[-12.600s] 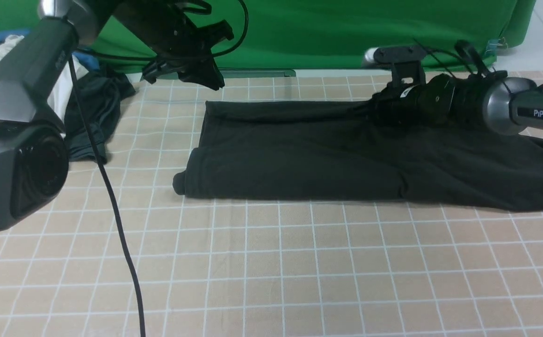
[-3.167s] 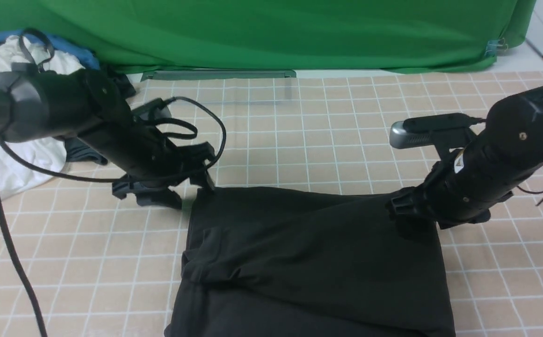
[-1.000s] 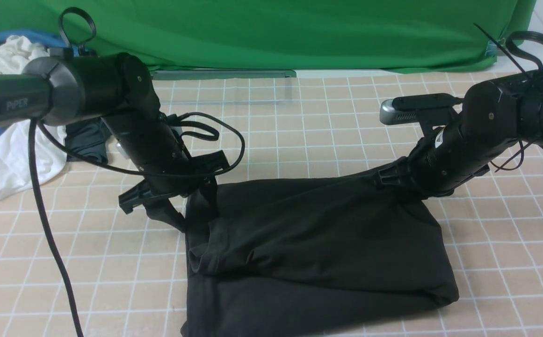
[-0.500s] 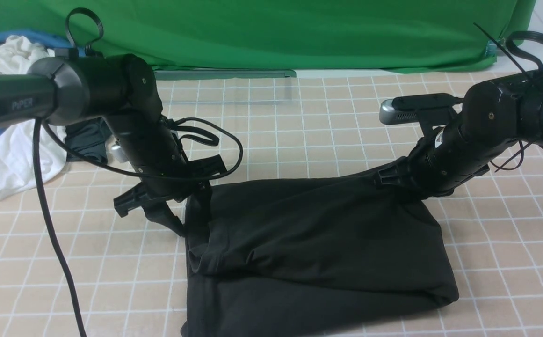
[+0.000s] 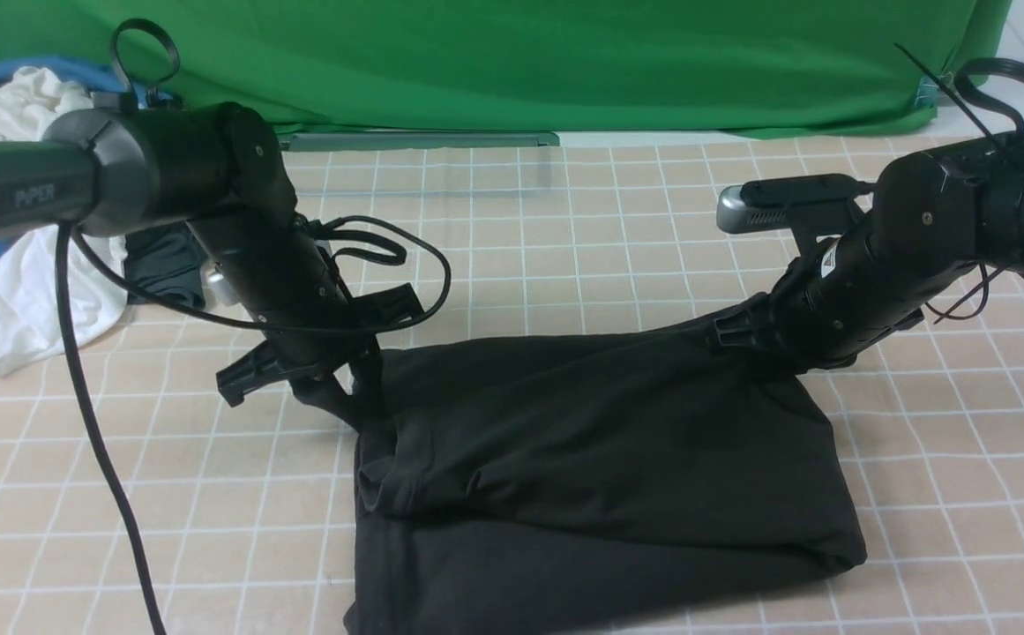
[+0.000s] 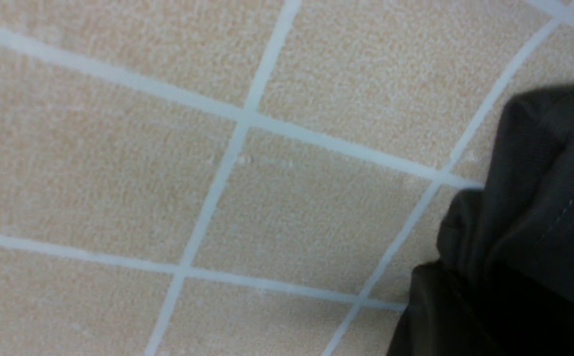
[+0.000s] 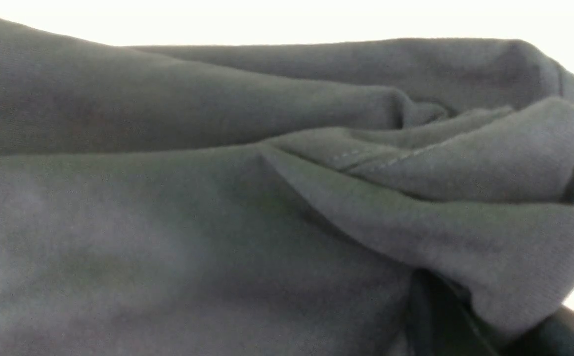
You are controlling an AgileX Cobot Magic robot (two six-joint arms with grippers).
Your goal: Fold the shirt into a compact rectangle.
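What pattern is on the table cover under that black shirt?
A tan cloth with a grid of thin white lines, clearest in the front view; the shirt itself is plain black.

**What I can't make out**

The shirt (image 5: 600,476) runs off the front view's near edge, its logo nowhere visible. My right gripper (image 5: 741,339) pinches the shirt's upper-right edge, its tips hard to tell from the dark cloth. My right wrist view shows only close, blurred cloth; the white garment (image 5: 9,273) is cut off too.
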